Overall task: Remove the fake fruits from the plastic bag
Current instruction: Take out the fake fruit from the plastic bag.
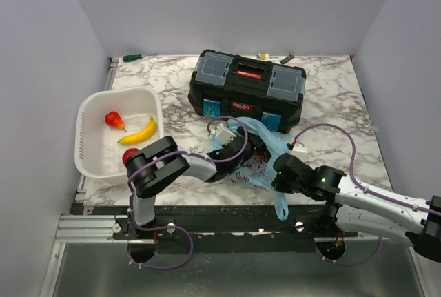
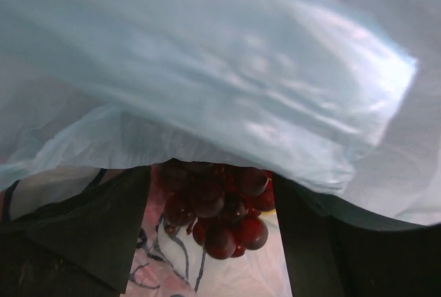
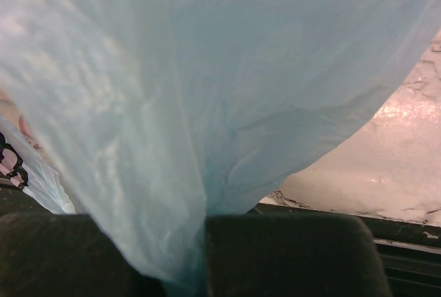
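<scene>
Grape bunch (image 2: 217, 211) inside plastic bag (image 2: 207, 69), lower centre of left wrist view. My left claw (image 2: 210, 242) straddles it, spread wide, holding nothing. My right claw (image 3: 207, 255) is pinched tight on bag film. Step: reaching in. Next: close on grape bunch, withdraw.

The plastic bag (image 2: 227, 90) covers the grape bunch's (image 2: 219, 211) top (far-edge bits (image 1: 265, 56) too small to name).
</scene>
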Action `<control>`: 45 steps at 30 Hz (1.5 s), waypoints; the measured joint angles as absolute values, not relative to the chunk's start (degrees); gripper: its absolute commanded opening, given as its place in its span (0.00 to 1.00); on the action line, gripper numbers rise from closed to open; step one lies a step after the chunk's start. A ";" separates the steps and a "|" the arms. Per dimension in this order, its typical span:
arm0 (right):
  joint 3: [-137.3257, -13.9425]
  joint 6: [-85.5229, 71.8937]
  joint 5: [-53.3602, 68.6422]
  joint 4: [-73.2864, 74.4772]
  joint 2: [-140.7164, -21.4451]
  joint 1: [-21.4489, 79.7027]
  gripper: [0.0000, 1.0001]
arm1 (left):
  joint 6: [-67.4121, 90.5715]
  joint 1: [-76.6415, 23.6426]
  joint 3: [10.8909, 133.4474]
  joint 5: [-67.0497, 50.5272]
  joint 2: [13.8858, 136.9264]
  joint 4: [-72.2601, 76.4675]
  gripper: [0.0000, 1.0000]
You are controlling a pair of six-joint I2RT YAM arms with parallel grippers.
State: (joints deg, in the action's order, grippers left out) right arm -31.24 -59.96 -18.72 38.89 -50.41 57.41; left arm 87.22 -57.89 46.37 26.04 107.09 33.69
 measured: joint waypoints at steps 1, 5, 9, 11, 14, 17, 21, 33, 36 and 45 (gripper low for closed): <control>-31.40 -59.96 -18.68 38.89 -50.41 57.41 0.01 | 87.26 -57.89 47.13 26.13 107.48 33.36 0.72; -32.27 -59.94 -18.57 39.00 -50.41 57.41 0.01 | 88.84 -57.78 50.98 26.11 110.56 32.95 0.67; -33.52 -59.94 -18.57 39.24 -50.41 57.41 0.01 | 90.76 -57.78 51.83 26.55 113.36 34.04 0.51; -33.85 -59.94 -18.57 39.29 -50.26 57.41 0.01 | 91.31 -57.34 51.88 26.94 114.21 35.77 0.39; -34.02 -59.94 -18.57 39.75 -50.04 57.41 0.01 | 92.05 -56.71 51.75 26.92 115.48 38.96 0.29; -34.09 -59.96 -18.59 40.21 -49.89 57.41 0.01 | 92.71 -55.83 50.48 26.30 116.71 43.70 0.15; -34.11 -59.96 -18.61 40.45 -49.15 57.41 0.01 | 92.36 -55.48 47.92 25.74 116.71 48.27 0.04; -33.34 -60.03 -18.65 40.66 -48.69 57.41 0.01 | 89.80 -54.19 35.48 24.08 110.17 58.30 0.00; -33.23 -60.05 -18.65 40.75 -48.69 57.41 0.01 | 89.14 -54.11 33.04 23.00 107.15 60.05 0.00; -33.23 -60.62 -18.94 40.64 -49.71 57.41 0.01 | 89.80 -54.11 26.94 18.63 100.77 62.96 0.00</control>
State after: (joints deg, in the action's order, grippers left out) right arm -33.23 -60.62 -18.94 40.64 -49.71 57.41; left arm 89.80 -54.11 26.94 18.63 100.77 62.96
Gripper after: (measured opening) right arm 0.012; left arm 0.059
